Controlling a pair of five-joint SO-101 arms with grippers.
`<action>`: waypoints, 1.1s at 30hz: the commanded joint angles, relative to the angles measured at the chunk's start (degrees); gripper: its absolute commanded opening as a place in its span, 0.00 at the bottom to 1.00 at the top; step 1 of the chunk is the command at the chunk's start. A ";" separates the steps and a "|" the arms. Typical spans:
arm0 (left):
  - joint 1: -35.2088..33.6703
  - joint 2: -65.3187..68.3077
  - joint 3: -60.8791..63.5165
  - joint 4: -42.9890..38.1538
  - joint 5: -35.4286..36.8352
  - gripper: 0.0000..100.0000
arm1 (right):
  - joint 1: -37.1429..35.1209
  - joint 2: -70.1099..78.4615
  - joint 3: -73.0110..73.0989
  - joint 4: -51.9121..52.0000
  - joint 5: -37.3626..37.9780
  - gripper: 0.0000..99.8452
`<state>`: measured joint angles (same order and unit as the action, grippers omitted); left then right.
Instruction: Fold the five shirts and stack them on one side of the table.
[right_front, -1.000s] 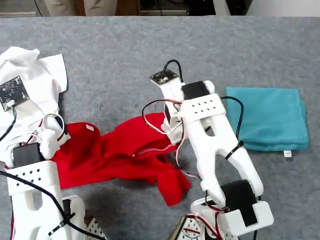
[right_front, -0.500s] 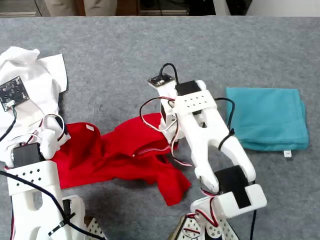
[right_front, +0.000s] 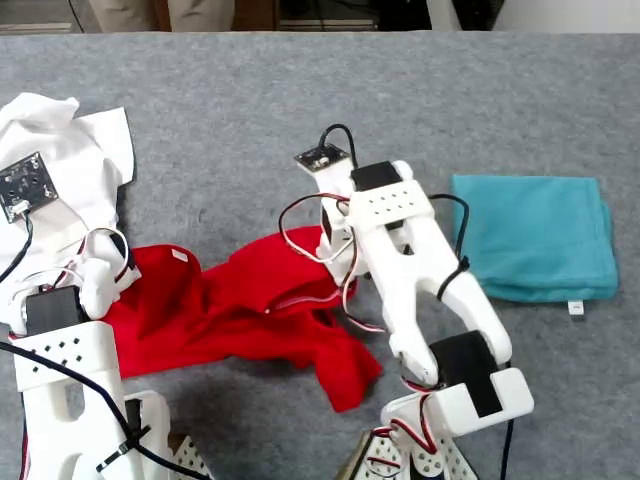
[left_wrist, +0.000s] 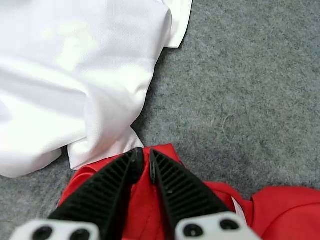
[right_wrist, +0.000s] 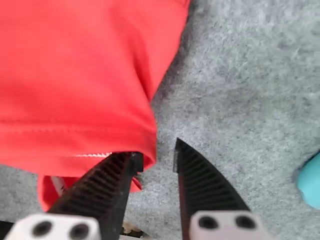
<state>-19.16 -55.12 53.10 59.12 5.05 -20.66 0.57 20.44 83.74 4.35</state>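
The red shirt (right_front: 240, 310) lies crumpled and spread out near the front middle of the table (right_front: 250, 100), between my two arms, with one corner pointing toward the front edge. My left gripper (left_wrist: 145, 152) sits at the shirt's left end. Its jaws are pressed almost together, with only a thin slit between them, and they pinch the red cloth where its edge rises to a small peak at their tips. Just beyond that peak is the white shirt (left_wrist: 75, 75), a loose, unfolded heap on the grey surface at the table's left side, its nearest flap touching the red edge. My right gripper (right_wrist: 156, 152) hangs over the shirt's other end, at the hemmed edge, with its jaws spread. One jaw tip is at the hem and the other is over bare grey table beside it, and neither holds anything. Farther right, apart from the red cloth, the teal shirt (right_front: 535, 235) lies folded into a neat rectangle flat on the table's right side. A sliver of it shows at the rim of my right wrist view.
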 joint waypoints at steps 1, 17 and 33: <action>0.44 -1.10 -0.62 -0.88 -0.18 0.02 | -1.10 -0.22 -0.13 -0.35 -0.09 0.10; 0.35 -1.19 -0.79 -0.79 -0.26 0.02 | -1.01 -0.22 1.98 -2.73 -0.09 0.09; 0.35 -1.19 -1.67 -0.79 -0.26 0.02 | -0.66 -0.84 2.95 -3.43 -0.09 0.00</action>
<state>-19.16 -55.12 53.10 59.12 5.05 -20.66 0.57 23.69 80.57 4.35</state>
